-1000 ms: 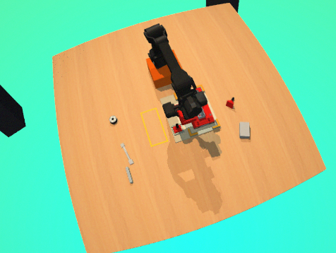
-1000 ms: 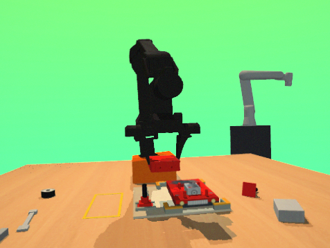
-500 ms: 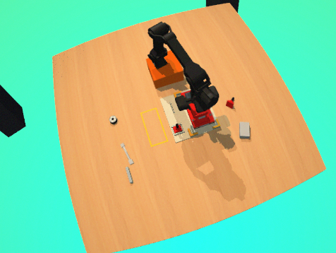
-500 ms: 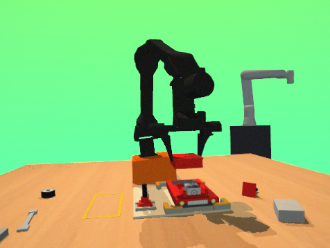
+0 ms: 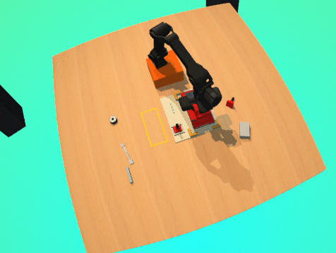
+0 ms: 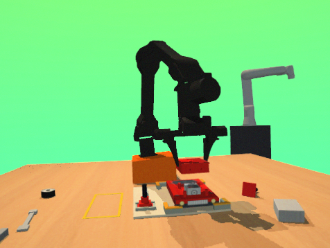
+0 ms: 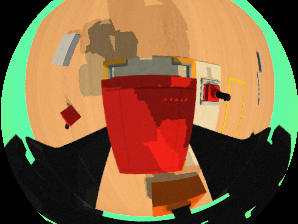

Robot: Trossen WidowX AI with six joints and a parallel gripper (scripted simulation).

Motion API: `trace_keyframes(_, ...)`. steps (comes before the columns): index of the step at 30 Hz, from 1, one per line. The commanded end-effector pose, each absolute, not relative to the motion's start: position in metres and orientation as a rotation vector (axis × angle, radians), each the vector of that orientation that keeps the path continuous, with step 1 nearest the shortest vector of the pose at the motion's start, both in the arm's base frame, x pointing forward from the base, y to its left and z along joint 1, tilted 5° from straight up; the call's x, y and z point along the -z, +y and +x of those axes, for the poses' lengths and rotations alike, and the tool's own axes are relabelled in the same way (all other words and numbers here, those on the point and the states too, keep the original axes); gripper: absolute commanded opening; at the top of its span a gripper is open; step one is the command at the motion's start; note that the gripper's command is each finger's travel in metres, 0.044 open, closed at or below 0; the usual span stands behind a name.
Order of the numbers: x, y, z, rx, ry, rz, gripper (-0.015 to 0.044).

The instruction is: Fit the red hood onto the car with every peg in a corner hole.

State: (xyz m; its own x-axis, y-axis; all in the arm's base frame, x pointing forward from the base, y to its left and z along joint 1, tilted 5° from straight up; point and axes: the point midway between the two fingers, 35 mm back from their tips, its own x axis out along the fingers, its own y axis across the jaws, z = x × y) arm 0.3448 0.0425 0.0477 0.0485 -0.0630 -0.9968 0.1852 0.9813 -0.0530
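Note:
The red hood [image 6: 193,167] [image 7: 145,115] is between the fingers of my gripper [image 6: 193,163] [image 7: 150,129], which is shut on its sides. It hangs roughly level above the chassis [image 6: 177,195], with a visible gap between them. The chassis sits in the jig [image 6: 173,208] [image 5: 192,133] with the grey engine block [image 6: 193,188] on its deck. In the wrist view the hood hides the chassis and engine. The arm covers part of the hood in the top view. The pegs and corner holes cannot be made out, so their alignment cannot be told.
Left of the chassis stands a red piece with a black post [image 5: 177,128] [image 6: 144,201]. To the right are a small red block [image 5: 230,103] [image 6: 249,189] and a grey block [image 5: 244,130] [image 6: 289,209]. A wheel [image 5: 113,119], wrench [image 5: 127,154] and grey bar [image 5: 129,175] lie far left.

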Motion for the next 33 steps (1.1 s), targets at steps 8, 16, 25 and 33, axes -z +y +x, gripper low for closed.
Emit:
trace_keyframes(8, -0.012, 0.041, 0.341, 0.194, 1.534, 0.098, 0.0000)
trace_keyframes(16, -0.012, 0.041, 0.342, 0.194, 1.534, 0.098, 0.0000)
trace_keyframes(25, -0.012, 0.043, 0.342, 0.194, 1.534, 0.098, 0.0000)
trace_keyframes(33, -0.011, 0.043, 0.342, 0.194, 1.534, 0.098, 0.0000)
